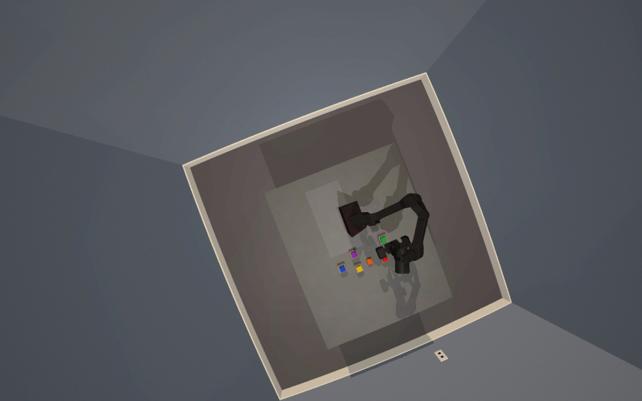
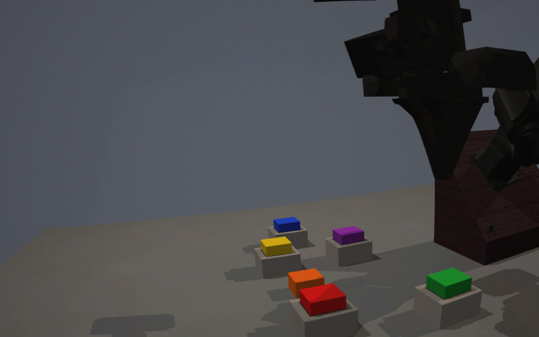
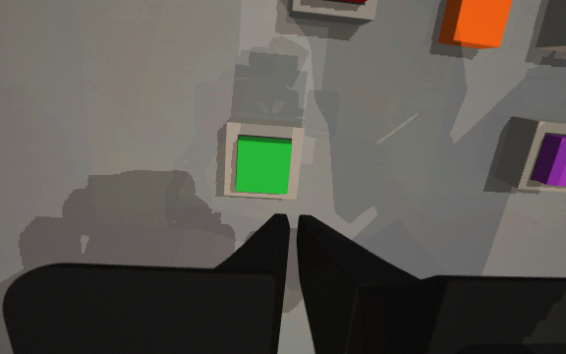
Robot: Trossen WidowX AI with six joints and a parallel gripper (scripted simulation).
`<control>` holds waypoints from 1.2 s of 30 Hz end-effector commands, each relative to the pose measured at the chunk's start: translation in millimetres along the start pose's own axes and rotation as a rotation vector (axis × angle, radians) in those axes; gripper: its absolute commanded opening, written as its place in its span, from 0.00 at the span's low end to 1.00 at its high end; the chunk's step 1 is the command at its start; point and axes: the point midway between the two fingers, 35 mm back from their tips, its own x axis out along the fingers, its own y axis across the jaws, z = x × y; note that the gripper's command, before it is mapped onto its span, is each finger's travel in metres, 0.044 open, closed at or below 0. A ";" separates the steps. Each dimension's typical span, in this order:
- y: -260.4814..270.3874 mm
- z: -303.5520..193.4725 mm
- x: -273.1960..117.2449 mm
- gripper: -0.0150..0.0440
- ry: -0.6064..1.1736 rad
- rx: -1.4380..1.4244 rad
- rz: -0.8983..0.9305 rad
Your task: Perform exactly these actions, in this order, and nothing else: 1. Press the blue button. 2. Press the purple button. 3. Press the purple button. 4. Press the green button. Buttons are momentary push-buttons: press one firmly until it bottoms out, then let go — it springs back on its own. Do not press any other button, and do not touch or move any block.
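Green button point(image 1: 383, 239) point(image 2: 448, 283) point(image 3: 264, 165) faces up, squarish, toward tabletop's point(image 1: 308, 279) point(image 2: 116, 268) point(image 3: 141, 98) right edge from above; red button point(image 1: 384, 259) point(image 2: 322, 300) point(image 3: 352, 1) near; gripper point(image 1: 389, 247) point(image 2: 443, 177) point(image 3: 291, 227) overhead, fingers together.

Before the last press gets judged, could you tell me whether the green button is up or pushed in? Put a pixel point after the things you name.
Up: the green button point(image 1: 383, 239) point(image 2: 448, 283) point(image 3: 263, 165) stands proud of its housing, with nothing touching it.

The robot's slanted base block point(image 1: 348, 214) point(image 2: 455, 217) looks like dark reddish wood with visible grain. The green button point(image 1: 383, 239) point(image 2: 448, 283) point(image 3: 263, 165) looks like smooth, matt plastic; the worktop point(image 1: 308, 299) point(image 2: 137, 260) point(image 3: 131, 98) looks matt, faintly mottled.
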 end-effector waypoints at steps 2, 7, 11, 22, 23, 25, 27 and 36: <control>8.3 -6.2 2.1 0.29 0.008 0.015 0.012; 8.3 -4.9 46.0 0.29 0.006 0.015 0.009; 9.9 -6.7 63.5 0.29 0.006 0.014 0.015; 9.7 -6.3 73.9 0.29 0.006 0.014 0.014; 9.7 -6.2 75.5 0.29 0.006 0.014 0.014; 9.8 -6.2 78.7 0.29 0.006 0.014 0.014; 9.8 -6.2 81.8 0.29 0.006 0.014 0.014; 10.7 -7.0 95.9 0.29 0.006 0.014 0.017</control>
